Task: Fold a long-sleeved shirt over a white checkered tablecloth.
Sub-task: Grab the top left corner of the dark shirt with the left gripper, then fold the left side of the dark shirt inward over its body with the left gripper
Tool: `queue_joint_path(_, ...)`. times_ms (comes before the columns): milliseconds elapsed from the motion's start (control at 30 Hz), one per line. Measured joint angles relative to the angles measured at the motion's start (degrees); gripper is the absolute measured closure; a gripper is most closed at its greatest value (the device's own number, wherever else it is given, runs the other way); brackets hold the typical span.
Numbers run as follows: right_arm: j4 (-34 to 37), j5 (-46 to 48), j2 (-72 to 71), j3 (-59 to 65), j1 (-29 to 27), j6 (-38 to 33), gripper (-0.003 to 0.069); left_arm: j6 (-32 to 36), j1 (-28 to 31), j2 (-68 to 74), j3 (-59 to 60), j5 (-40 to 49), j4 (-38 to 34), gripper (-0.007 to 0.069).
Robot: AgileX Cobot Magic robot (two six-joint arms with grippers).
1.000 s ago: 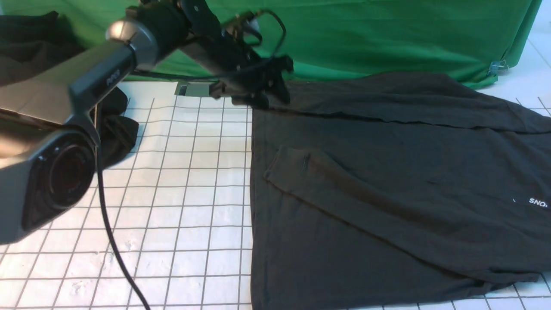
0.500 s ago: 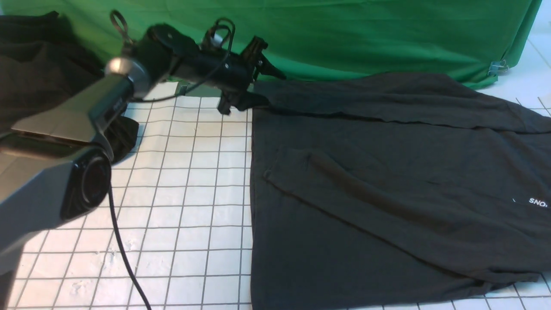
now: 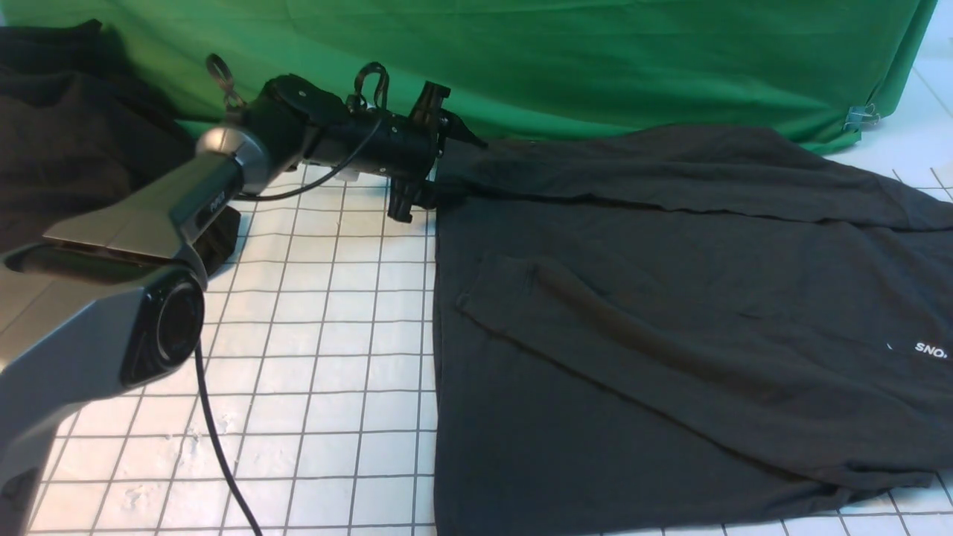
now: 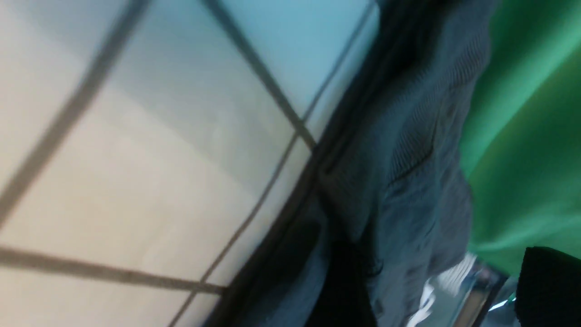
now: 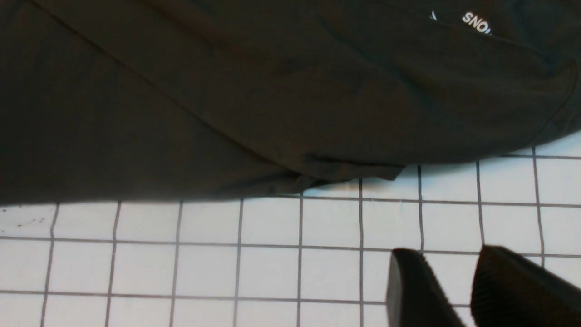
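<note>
The charcoal long-sleeved shirt [image 3: 670, 313] lies flat on the white checkered tablecloth [image 3: 327, 335], one sleeve folded across its body and the white "SNOW" print [image 3: 931, 348] at the right edge. My left gripper [image 3: 439, 177] is turned on its side at the shirt's far left corner, open, with the ribbed hem [image 4: 408, 150] lying between its fingers. Its view is blurred. My right gripper [image 5: 447, 252] is out of the front view. It hovers open and empty over the tablecloth [image 5: 272, 263], just off the shirt's near edge [image 5: 227, 91].
A green cloth [image 3: 595, 59] hangs along the back, fastened by a clip [image 3: 860, 117] at the right. A plain black garment heap [image 3: 67, 134] sits at the far left. The left arm's cable [image 3: 216, 447] trails over the squares.
The left arm has dropped lower and rolled its wrist, bringing the gripper sideways onto the shirt's far left corner. The shirt itself has hardly shifted.
</note>
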Motion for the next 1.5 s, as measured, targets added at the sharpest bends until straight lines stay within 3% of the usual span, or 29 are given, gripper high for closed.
queue_joint_path(367, 0.0, -0.8, 0.0, 0.0, 0.0, 0.0, 0.0459, -9.5, 0.0, 0.3, 0.0, -1.5, 0.4, 0.0188)
queue_joint_path(567, 0.0, -2.7, 0.0, 0.0, 0.0, 0.1, 0.0445, -10.7, 0.0, 2.5, -0.4, -0.2, -4.4, 0.0243)
queue_joint_path(900, 0.0, -3.4, 0.0, 0.0, 0.0, 0.0, 0.0438, -10.8, 0.1, 2.9, -0.7, -1.6, -3.6, 0.0256)
queue_joint_path(1067, 0.0, -3.4, 0.0, 0.0, 0.0, -0.3, 0.0437, -10.1, -0.1, 3.0, -0.7, -2.2, -2.4, 0.0360)
queue_joint_path(1167, 0.0, -3.4, 0.0, 0.0, 0.0, -0.6, 0.0432, -6.9, -0.3, 3.0, -0.7, -2.4, -2.1, 0.0510)
queue_joint_path(1267, 0.0, -3.4, 0.0, 0.0, 0.0, -0.6, 0.0429, -3.2, -0.5, 2.8, -0.7, -2.4, -2.1, 0.0591)
queue_joint_path(1500, 0.0, -3.4, 0.0, 0.0, 0.0, -1.0, 0.0424, 3.6, 0.4, -1.4, -0.4, -0.9, -0.3, 0.0613)
